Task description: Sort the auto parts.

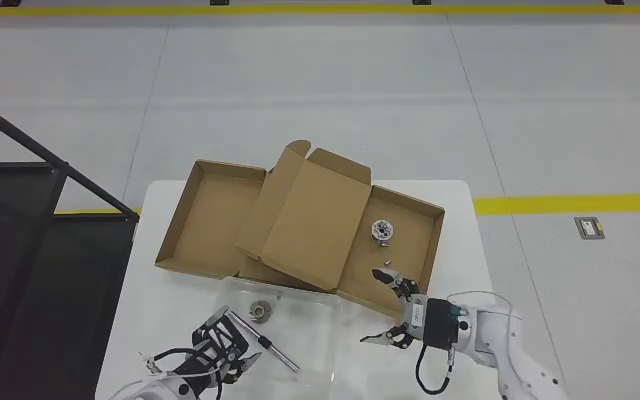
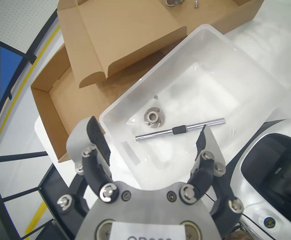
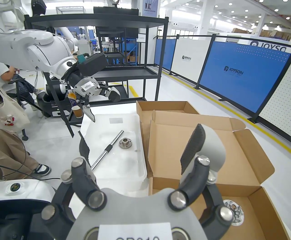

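Left gripper [image 2: 148, 123], jaws wide, sits nearer the rod [image 1: 262, 342]: 9 o'clock of it in top view, axis 10-to-4.

A factory hall: blue-and-white partition panels [image 3: 238, 75] beside a black metal rack [image 3: 95, 21], yellow floor lines [image 1: 560, 205] near it, ceiling lamps [image 3: 229, 13] above.

On my feed I count two cardboard boxes [image 1: 205, 218] [image 1: 425, 225], one clear tray [image 2: 227, 68], one steel rod [image 2: 179, 130], one flange [image 2: 154, 116], one round bearing [image 1: 381, 230] and one small bolt [image 1: 383, 261], all on one worktop [image 1: 150, 300].
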Robot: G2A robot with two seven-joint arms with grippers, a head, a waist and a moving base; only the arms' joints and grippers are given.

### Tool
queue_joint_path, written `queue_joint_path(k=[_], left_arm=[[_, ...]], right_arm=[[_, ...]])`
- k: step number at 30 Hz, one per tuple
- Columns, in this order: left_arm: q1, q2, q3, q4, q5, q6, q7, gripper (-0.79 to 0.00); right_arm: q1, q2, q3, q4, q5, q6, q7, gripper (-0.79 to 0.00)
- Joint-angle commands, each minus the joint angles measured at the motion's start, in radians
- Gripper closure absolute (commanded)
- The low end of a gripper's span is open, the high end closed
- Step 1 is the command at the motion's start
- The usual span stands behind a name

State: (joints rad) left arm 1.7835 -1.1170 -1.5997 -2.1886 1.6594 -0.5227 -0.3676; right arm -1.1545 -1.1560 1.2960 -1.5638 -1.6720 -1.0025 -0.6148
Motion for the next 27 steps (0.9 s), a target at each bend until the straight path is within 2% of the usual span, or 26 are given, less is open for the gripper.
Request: queue_joint_path(k=[1, 5, 12, 18, 24, 26, 27], left_arm=[[0.008, -0.002, 0.013, -0.001, 0.010, 0.027, -0.041, -0.785], [-0.036, -0.008, 0.086, 0.012, 0.021, 0.062, -0.175, -0.785], [-0.198, -0.025, 0.214, 0.120, -0.006, 0.101, -0.387, -0.785], [-0.339, -0.042, 0.288, 0.243, -0.065, 0.145, -0.468, -0.782], [-0.426, -0.054, 0.333, 0.330, -0.093, 0.185, -0.510, -0.631], [-0.452, -0.057, 0.340, 0.356, -0.104, 0.189, -0.521, -0.529], [-0.463, -0.059, 0.343, 0.368, -0.111, 0.192, -0.526, -0.505]], right_arm=[[-0.006, -0.001, -0.002, -0.001, 0.017, 0.029, 0.008, -0.785], [0.000, -0.003, 0.001, 0.019, 0.079, 0.067, 0.035, -0.785], [-0.008, 0.006, 0.007, 0.026, 0.097, 0.054, 0.061, -0.785], [-0.011, 0.013, 0.016, 0.034, 0.108, 0.053, 0.052, -0.785], [-0.010, 0.019, 0.013, 0.039, 0.106, 0.052, 0.050, -0.785], [-0.010, 0.021, 0.011, 0.039, 0.107, 0.052, 0.051, -0.785], [-0.010, 0.022, 0.010, 0.039, 0.106, 0.050, 0.051, -0.785]])
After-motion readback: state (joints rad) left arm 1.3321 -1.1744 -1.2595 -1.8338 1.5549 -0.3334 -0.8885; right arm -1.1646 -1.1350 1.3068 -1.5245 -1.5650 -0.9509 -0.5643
